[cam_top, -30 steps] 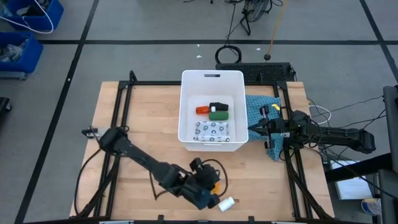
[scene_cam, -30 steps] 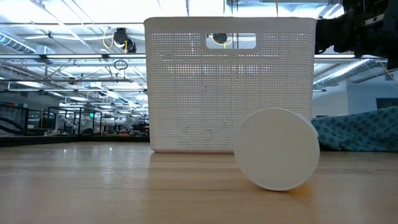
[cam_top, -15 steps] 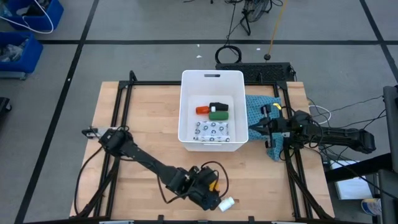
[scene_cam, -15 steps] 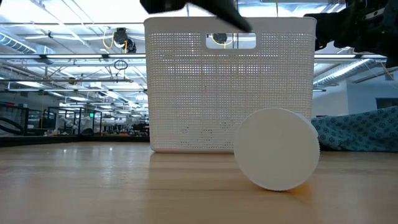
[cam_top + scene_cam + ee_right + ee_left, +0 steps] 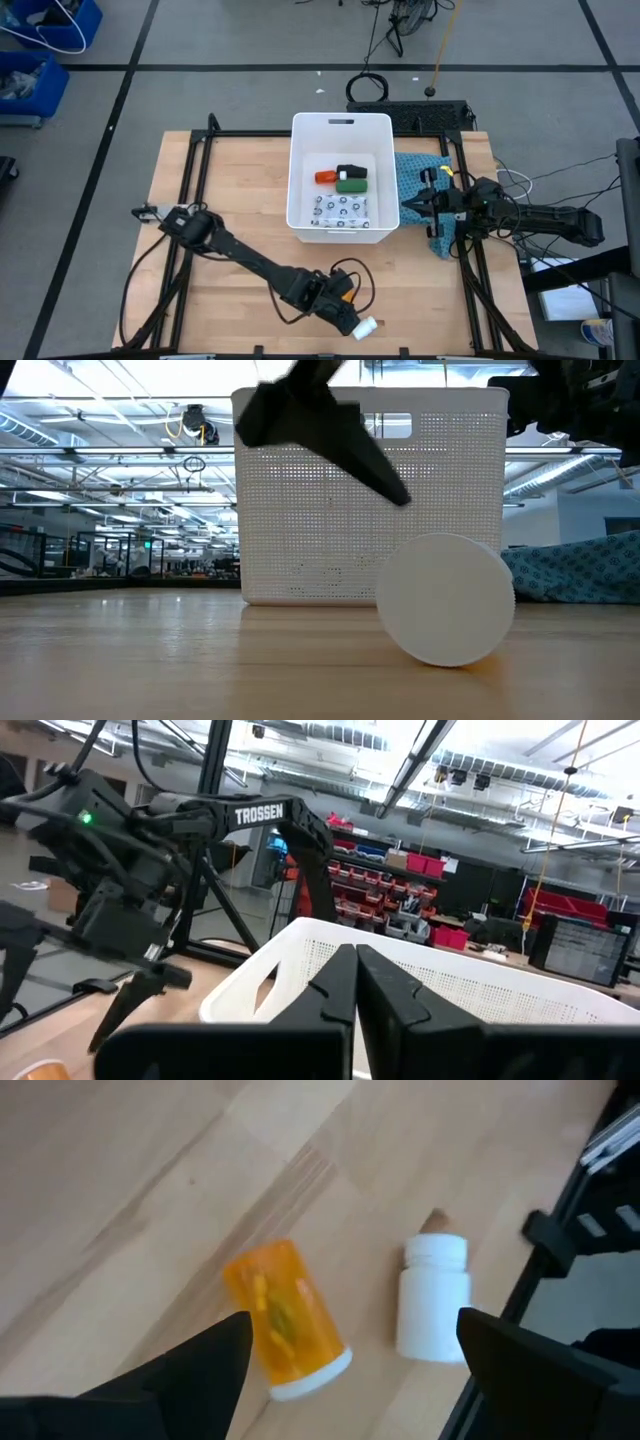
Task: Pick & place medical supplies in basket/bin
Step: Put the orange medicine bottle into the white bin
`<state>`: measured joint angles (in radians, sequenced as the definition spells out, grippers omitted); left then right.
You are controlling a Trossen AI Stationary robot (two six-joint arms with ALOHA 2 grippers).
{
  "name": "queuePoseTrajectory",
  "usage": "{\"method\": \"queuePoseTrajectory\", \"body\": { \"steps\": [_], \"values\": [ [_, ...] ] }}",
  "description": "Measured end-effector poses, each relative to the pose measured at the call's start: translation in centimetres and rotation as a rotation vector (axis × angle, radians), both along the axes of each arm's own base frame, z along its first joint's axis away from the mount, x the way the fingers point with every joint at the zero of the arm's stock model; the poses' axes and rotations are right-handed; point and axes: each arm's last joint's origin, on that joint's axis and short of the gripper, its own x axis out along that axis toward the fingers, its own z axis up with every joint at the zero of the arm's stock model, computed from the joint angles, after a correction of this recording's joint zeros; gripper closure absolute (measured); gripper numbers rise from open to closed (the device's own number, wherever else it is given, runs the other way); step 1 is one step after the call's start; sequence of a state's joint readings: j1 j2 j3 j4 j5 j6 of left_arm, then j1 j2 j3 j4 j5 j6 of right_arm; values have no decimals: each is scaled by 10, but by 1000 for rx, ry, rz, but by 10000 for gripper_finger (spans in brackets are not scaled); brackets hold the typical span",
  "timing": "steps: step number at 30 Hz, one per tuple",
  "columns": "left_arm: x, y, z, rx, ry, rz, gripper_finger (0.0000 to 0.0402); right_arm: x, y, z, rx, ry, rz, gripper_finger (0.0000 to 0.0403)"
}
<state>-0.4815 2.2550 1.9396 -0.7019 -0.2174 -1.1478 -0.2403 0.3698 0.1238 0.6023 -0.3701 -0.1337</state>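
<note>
The white tub [image 5: 300, 150] stands at mid-table and holds the red white-capped bottle [image 5: 325, 177], the black oblong piece [image 5: 350, 171], the green-white box [image 5: 352, 185] and the patterned packet [image 5: 340, 210]. The orange bottle [image 5: 285, 1325] and the white cylinder [image 5: 433, 1305] lie on their sides on the wood near the near edge. My left gripper [image 5: 350, 1380] hangs open above them, one finger on either side, touching neither. My right gripper [image 5: 355, 985] is shut and empty beside the tub's right wall, above the teal cloth [image 5: 420, 175].
The black frame rails [image 5: 190, 200] run along the table's left and right sides. Blue bins [image 5: 40, 50] stand on the floor at the far left. In the low view the white cylinder's round end [image 5: 445, 600] shows in front of the tub [image 5: 300, 510].
My left gripper has come down toward the orange bottle and the white cylinder, entering the low view from above. The bottle, the cylinder and the tub have stayed where they were.
</note>
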Motion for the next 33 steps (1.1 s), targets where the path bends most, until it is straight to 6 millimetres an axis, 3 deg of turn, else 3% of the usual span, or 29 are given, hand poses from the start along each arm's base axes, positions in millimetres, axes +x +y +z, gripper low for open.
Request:
{"method": "queuePoseTrajectory", "body": {
  "steps": [16,22,27,33],
  "values": [
    [15,7,-59,-38,150,-26,39,1,0,-2,6,21,0,403],
    [17,10,-61,-62,165,-50,43,1,0,-2,4,21,-1,403],
    [16,12,-59,-52,166,-63,88,1,0,-2,2,21,-2,403],
    [16,12,-60,-56,176,-71,202,1,0,-2,6,21,-1,403]
  ]
}}
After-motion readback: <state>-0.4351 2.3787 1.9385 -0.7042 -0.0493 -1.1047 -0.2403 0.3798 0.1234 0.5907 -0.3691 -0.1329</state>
